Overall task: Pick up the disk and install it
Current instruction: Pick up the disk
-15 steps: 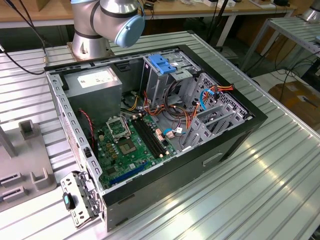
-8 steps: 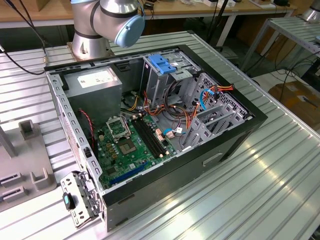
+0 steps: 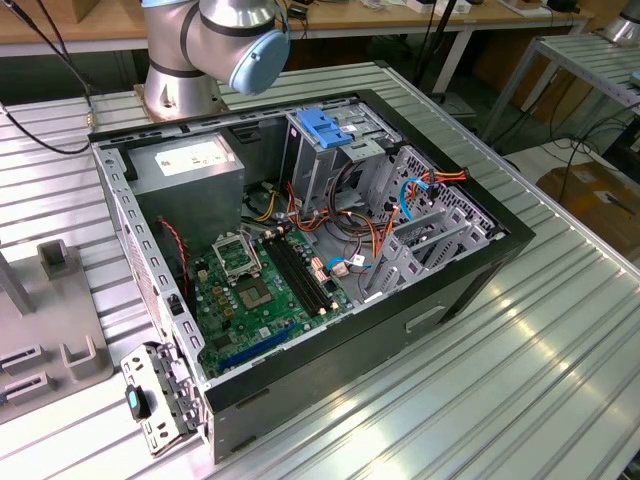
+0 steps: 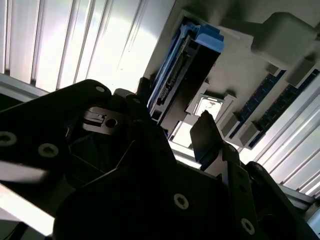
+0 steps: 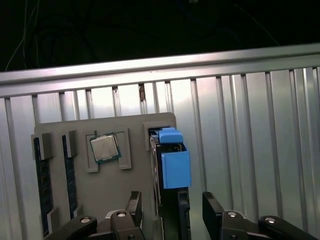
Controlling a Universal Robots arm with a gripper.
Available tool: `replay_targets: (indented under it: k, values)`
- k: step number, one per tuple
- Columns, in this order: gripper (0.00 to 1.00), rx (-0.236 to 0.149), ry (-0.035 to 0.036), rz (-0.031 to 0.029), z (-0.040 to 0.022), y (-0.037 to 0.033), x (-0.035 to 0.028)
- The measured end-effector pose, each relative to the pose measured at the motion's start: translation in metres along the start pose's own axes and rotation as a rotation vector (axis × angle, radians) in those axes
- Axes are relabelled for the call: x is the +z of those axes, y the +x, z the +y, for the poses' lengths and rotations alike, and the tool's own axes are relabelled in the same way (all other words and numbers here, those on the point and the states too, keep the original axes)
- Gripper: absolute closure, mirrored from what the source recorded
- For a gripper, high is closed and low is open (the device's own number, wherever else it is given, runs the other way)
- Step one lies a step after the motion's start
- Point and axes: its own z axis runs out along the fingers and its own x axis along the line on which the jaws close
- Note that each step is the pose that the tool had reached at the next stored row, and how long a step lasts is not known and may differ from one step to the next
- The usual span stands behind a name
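The disk (image 5: 172, 160) stands on edge in a slot of a grey holder (image 5: 125, 190), with a blue plastic rail along its top edge. My gripper (image 5: 173, 206) is open just above it, one dark finger (image 5: 134, 205) on each side of the disk, and neither visibly touches it. The second wrist view shows the disk (image 4: 182, 80) edge-on past the gripper (image 4: 172, 117), with one finger (image 4: 205, 132) beside it. In the exterior view, the open computer case (image 3: 470, 270) lies on the table with its grey drive cage (image 3: 320, 165) topped by a blue bracket (image 3: 325, 127).
The holder also carries a processor chip (image 5: 105, 147) and memory sticks (image 5: 42, 185) in other slots. Inside the case are a power-supply box (image 3: 190, 165), a green motherboard (image 3: 255, 290) and loose cables (image 3: 350, 255). The slatted metal table (image 3: 520, 380) extends around the case.
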Motion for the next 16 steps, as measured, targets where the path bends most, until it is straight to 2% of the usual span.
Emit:
replay_targets:
  k: [5,16]
  values:
    - [0.4,0.0,0.0001,-0.0001,0.0002,0.0002,0.0109]
    - [0.4,-0.001,-0.0001,-0.0014,-0.002,-0.0006,0.015]
